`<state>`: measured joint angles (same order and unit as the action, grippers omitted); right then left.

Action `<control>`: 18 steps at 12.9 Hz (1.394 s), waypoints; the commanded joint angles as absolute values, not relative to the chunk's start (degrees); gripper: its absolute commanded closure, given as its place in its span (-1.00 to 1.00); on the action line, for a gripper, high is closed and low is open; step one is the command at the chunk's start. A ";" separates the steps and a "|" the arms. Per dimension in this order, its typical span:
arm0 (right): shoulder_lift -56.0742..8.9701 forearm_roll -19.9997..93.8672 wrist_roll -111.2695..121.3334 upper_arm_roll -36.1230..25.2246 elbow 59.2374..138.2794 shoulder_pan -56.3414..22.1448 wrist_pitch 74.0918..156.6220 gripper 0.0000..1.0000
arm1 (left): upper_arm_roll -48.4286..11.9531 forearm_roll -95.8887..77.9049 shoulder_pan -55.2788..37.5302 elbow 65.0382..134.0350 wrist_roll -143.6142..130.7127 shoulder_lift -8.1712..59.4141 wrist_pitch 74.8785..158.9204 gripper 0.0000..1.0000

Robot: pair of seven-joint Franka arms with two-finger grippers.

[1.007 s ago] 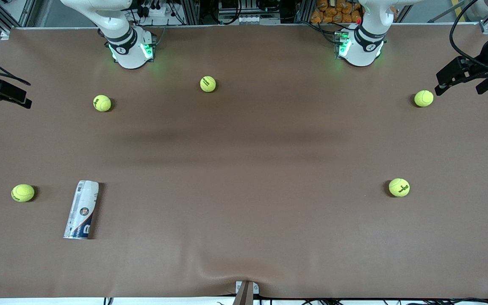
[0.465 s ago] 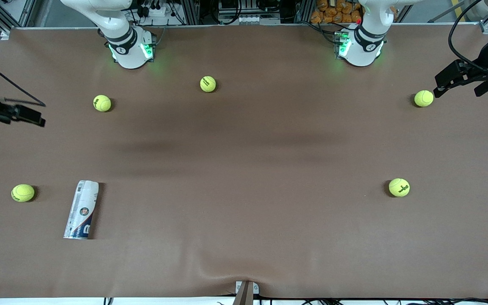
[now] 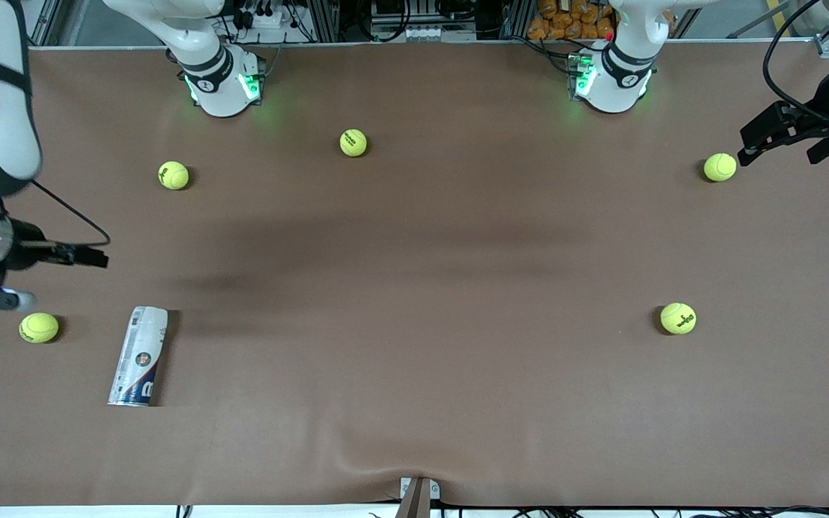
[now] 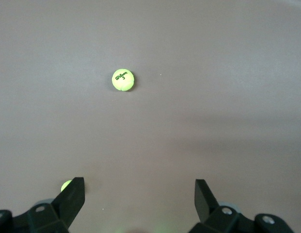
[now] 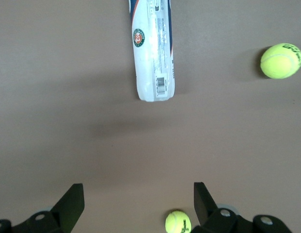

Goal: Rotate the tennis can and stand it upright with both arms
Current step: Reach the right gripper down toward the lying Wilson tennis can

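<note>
The tennis can [image 3: 139, 356] lies on its side on the brown cloth near the right arm's end of the table, with its white and navy label and round emblem facing up. It also shows in the right wrist view [image 5: 152, 48]. My right gripper [image 3: 87, 257] hangs in the air over the cloth near the can's white end. It is open and empty in its own view [image 5: 138, 204], and the can lies apart from it. My left gripper [image 3: 774, 147] waits over the left arm's end of the table, open and empty [image 4: 138, 196].
Several yellow-green tennis balls lie scattered: one beside the can [image 3: 39, 327] [image 5: 281, 60], one farther from the camera [image 3: 173, 175] [image 5: 178, 222], one mid-table [image 3: 353, 142], and two toward the left arm's end [image 3: 719, 167] [image 3: 678, 318] [image 4: 123, 79]. The cloth has a wrinkle at its front edge [image 3: 357, 460].
My right arm has swung in from the table's edge, and its gripper now hangs close to the can. The left gripper has barely moved. The can and balls have not moved.
</note>
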<state>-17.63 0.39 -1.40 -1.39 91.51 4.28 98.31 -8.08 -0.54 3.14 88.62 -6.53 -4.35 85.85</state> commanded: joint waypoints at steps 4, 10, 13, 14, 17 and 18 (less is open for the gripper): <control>-28.72 -0.35 -0.27 -0.70 90.62 7.12 109.92 -1.00 | -8.44 -0.62 3.16 88.15 -5.19 -3.78 86.66 -1.00; -36.47 -0.44 4.83 -0.70 89.48 8.09 120.14 -1.00 | -8.52 -0.62 3.34 88.24 -5.19 -3.87 86.57 -1.00; -38.93 0.09 4.75 -0.62 89.47 7.91 124.79 -1.00 | -8.52 -0.62 3.25 88.15 -5.19 -3.87 86.66 -1.00; -39.81 0.09 4.75 -0.62 89.56 7.74 126.20 -1.00 | -8.53 -0.62 3.25 88.15 -5.19 -3.87 86.66 -1.00; -41.39 0.00 4.66 -0.62 89.47 7.12 127.09 -1.00 | -8.53 -0.53 3.34 88.24 -5.10 -3.69 86.66 -1.00; -42.27 -0.09 4.83 -0.62 88.78 7.03 127.18 -1.00 | -8.53 -0.53 3.17 88.24 -5.10 -3.60 86.66 -1.00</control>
<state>-40.33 -0.14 3.94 -1.04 90.95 6.92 127.25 -8.34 -0.54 3.04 88.65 -6.49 -3.97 86.43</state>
